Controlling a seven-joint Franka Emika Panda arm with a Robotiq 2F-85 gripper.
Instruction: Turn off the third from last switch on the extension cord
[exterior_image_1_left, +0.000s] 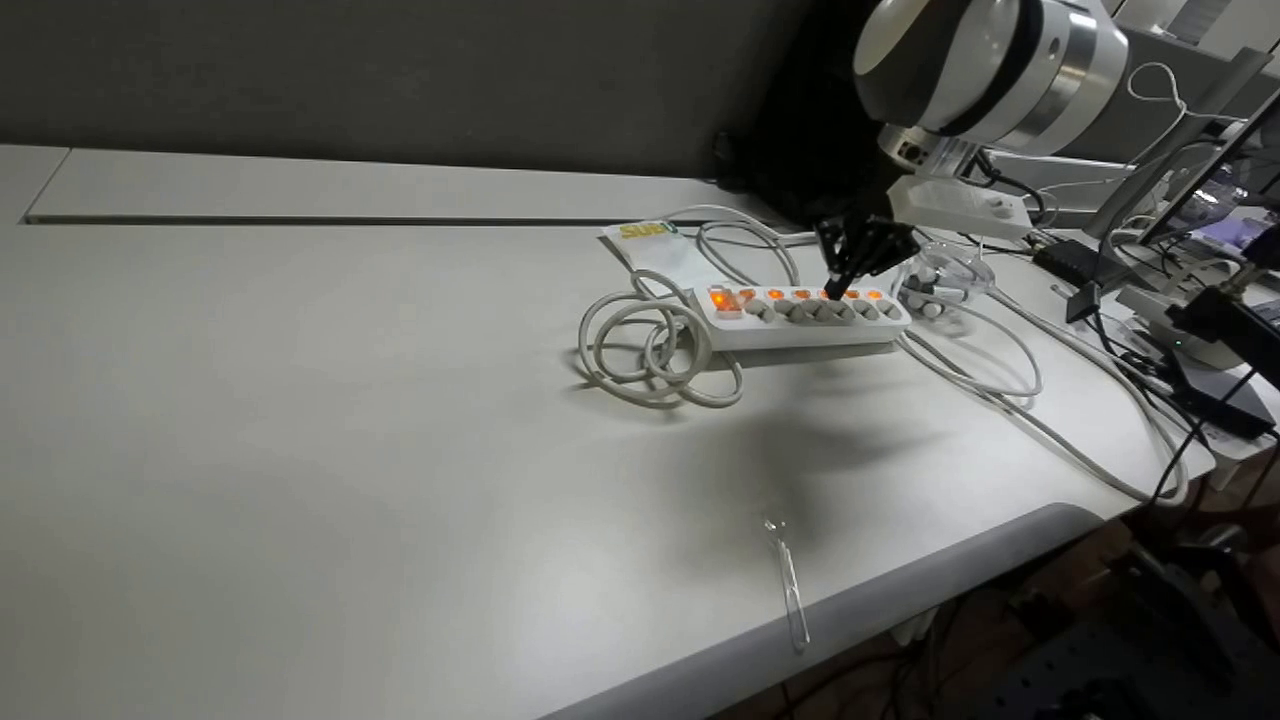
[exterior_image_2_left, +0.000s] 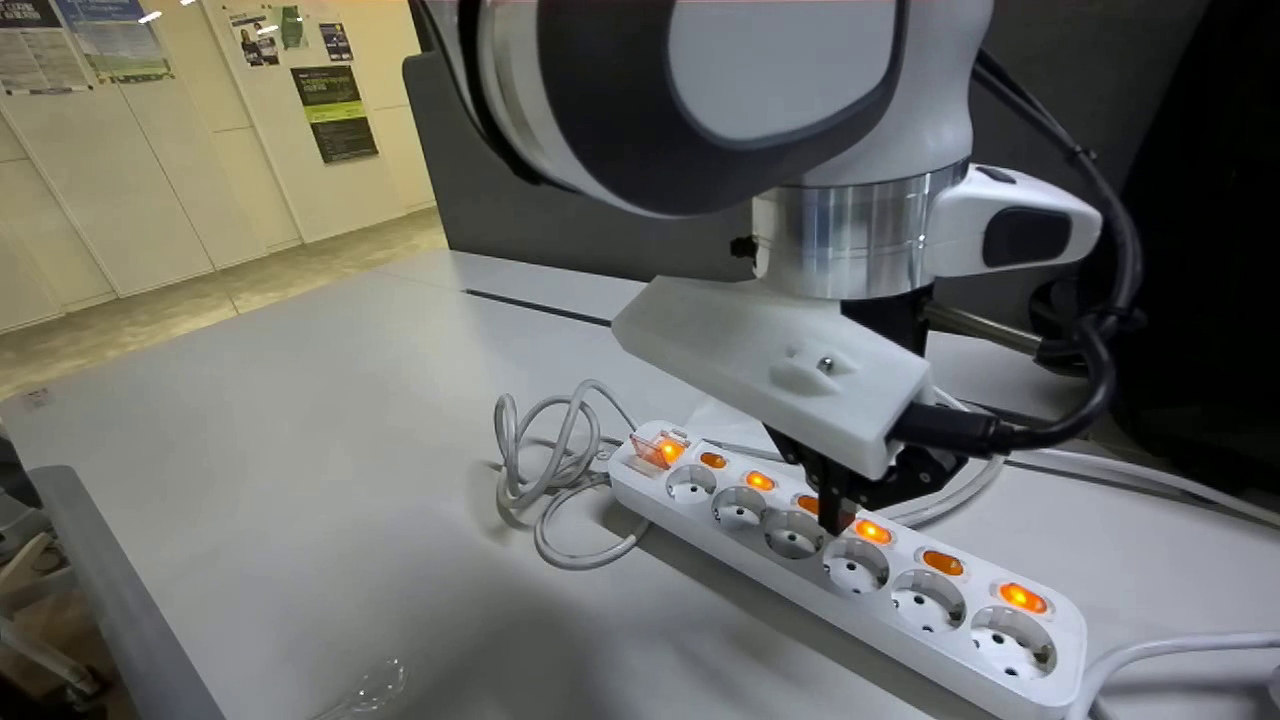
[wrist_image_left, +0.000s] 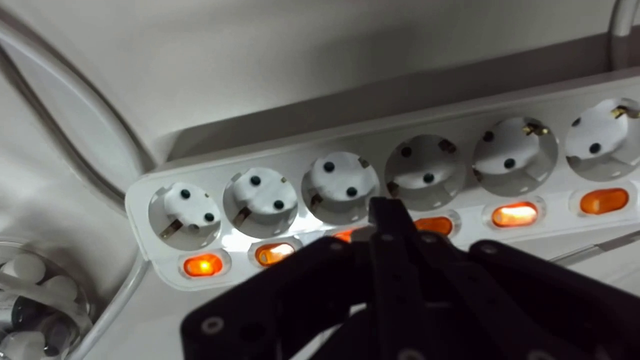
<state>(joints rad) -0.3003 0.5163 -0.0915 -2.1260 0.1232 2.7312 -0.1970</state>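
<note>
Extension cord (exterior_image_1_left: 800, 337), long, white, six sockets (exterior_image_2_left: 855, 567) in line, lying closer to the back edge of the tabletop (exterior_image_1_left: 350, 440) than the front, toward the rounded right corner in an exterior view. Nearest of all, a clear plastic spoon (exterior_image_2_left: 376, 686), its handle resting over the grey front edge! Further back now, to the row of orange switches (exterior_image_2_left: 760, 480). A larger switch (exterior_image_2_left: 669, 451) glows at the left end beside a see-through flap (exterior_image_2_left: 648, 453); count along, and the third-from-last switch (exterior_image_2_left: 873, 531) is lit as well. And just beside it, the Robotiq gripper (exterior_image_2_left: 837, 518), pointing down, closed up narrow, both fingers pressed together into a single tip! Is it touching the extension cord? Can't tell from here. Off the left end, pale cable (exterior_image_2_left: 585, 566) curls in loose loops; just off the right, a clear plastic container (exterior_image_1_left: 968, 265) with white roundish pieces (wrist_image_left: 26, 268) inside. Deeper still, near the back edge, a white sheet (exterior_image_1_left: 675, 262) with yellow and green lettering. Above hangs the Panda arm (exterior_image_1_left: 1010, 75), and beyond the back edge stands a dark grey partition (exterior_image_1_left: 400, 90).
</note>
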